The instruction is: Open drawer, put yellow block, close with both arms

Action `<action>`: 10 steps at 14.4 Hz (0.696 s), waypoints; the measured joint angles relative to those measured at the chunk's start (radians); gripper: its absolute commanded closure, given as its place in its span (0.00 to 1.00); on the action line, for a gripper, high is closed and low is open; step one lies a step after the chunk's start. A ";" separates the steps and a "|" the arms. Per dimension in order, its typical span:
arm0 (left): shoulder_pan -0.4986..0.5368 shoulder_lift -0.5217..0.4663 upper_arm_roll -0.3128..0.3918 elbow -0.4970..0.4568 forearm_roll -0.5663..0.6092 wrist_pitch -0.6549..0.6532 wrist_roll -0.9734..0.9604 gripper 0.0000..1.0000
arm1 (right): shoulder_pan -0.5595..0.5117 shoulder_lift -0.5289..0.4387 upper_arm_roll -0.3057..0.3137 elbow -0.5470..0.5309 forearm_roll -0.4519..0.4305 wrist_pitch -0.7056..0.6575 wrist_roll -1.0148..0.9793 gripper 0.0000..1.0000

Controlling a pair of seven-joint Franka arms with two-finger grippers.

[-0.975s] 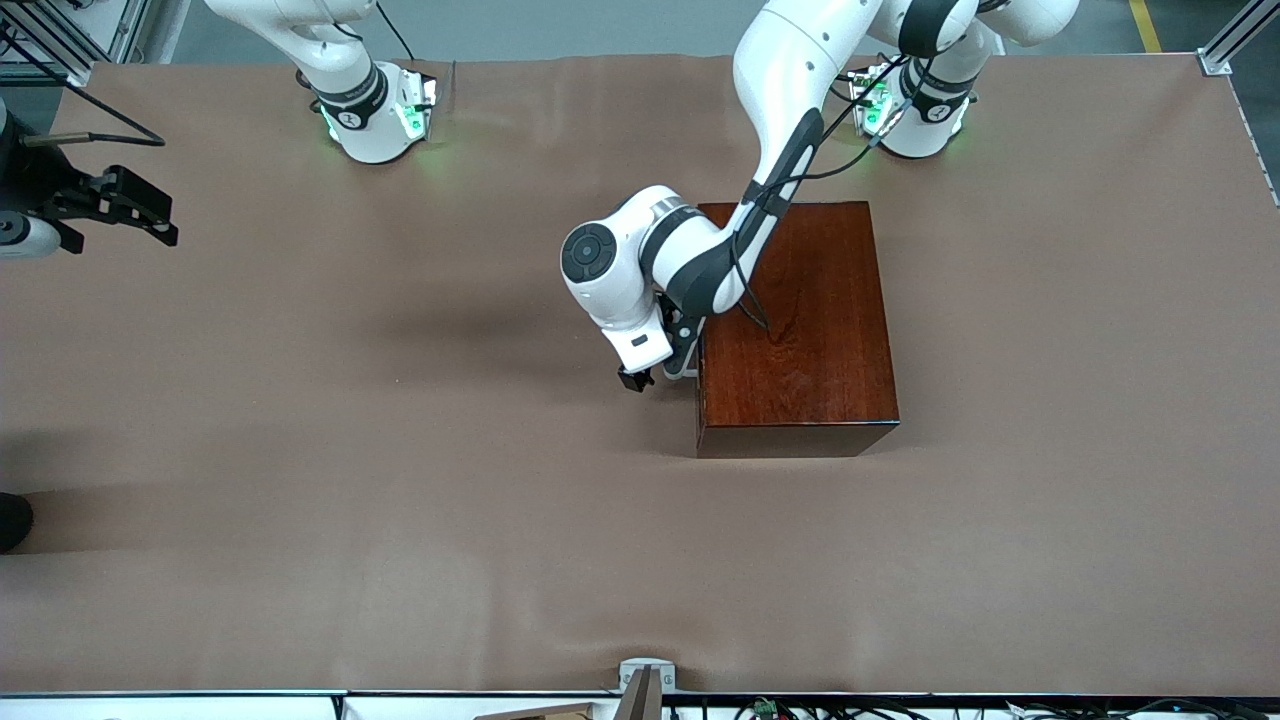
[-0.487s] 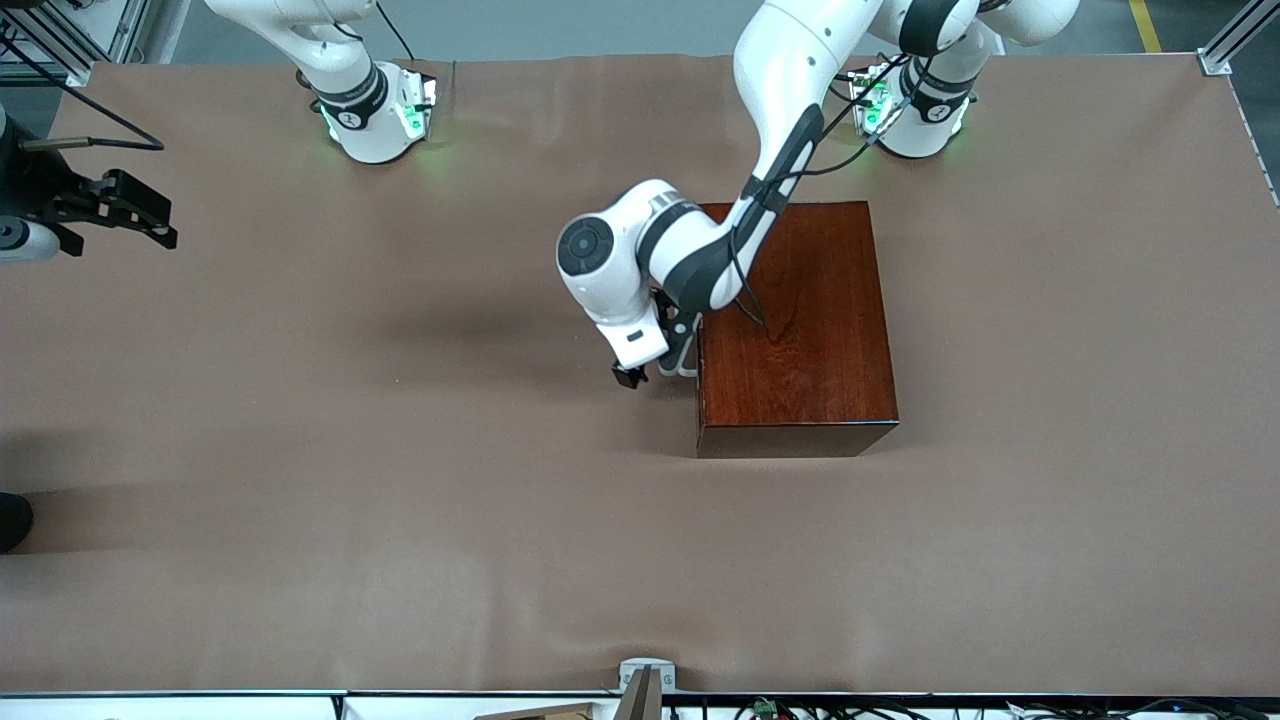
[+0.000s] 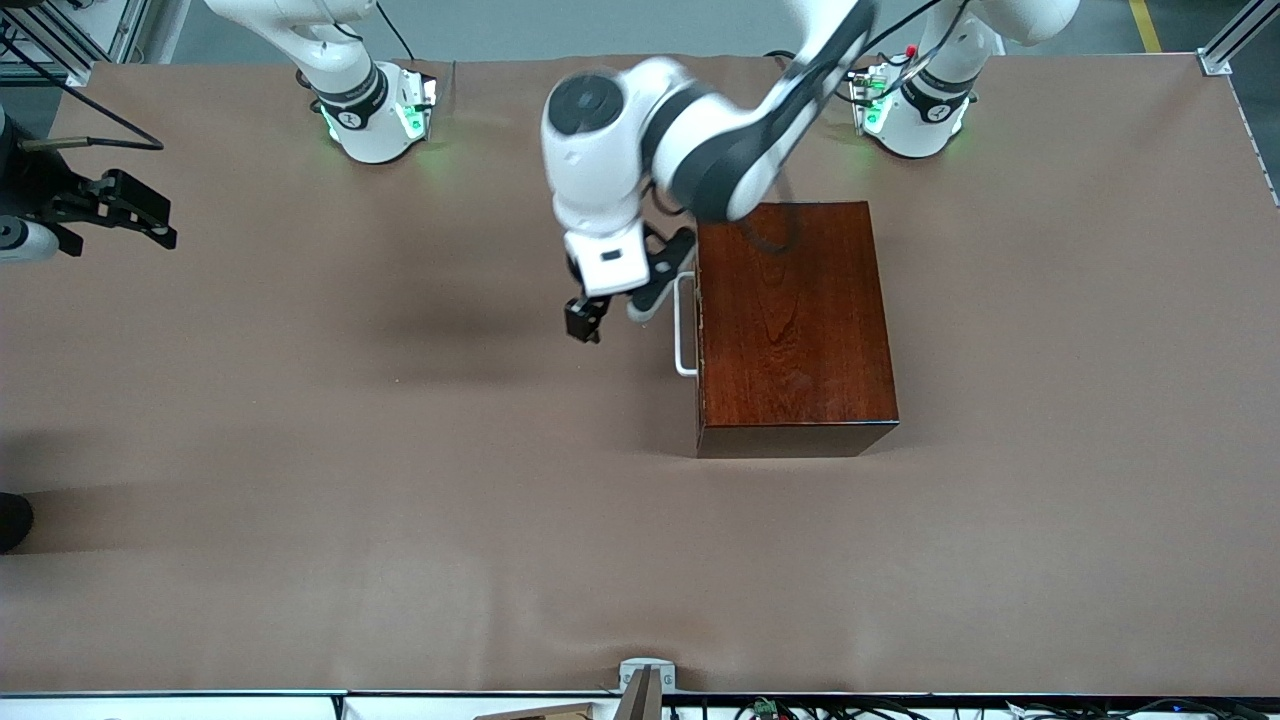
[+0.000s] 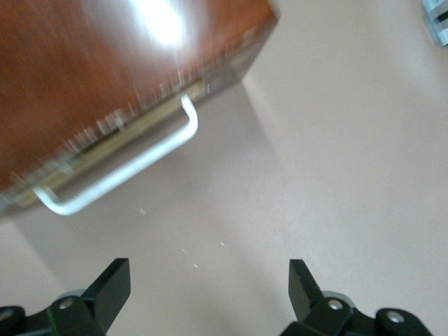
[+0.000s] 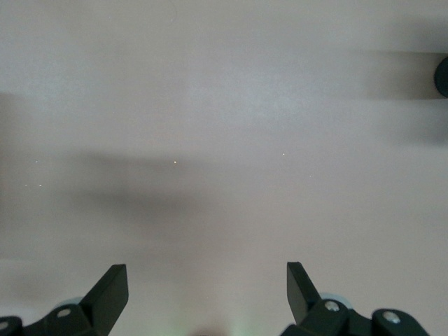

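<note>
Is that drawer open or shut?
Shut. The drawer sits flush in the box; only its handle sticks out. No hand holds it.

dark reddish-brown wooden box (image 3: 795,325), drawer (image 4: 105,136) shut, white bar handle (image 3: 684,325) toward right arm's end

no readable text, labels or numbers anywhere

A brown cloth-covered table (image 3: 300,560) fills the scene, grey floor (image 3: 560,25) runs along its top edge, and aluminium framing (image 3: 1235,35) brackets one corner.
</note>
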 measured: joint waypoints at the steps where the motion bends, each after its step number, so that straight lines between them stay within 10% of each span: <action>1: 0.028 -0.042 0.002 -0.004 0.000 -0.045 0.071 0.00 | 0.000 0.000 0.000 0.000 0.000 0.000 0.000 0.00; 10: 0.382 -0.242 -0.003 -0.038 0.000 -0.276 0.786 0.00 | 0.000 0.000 -0.001 0.003 0.000 0.000 0.000 0.00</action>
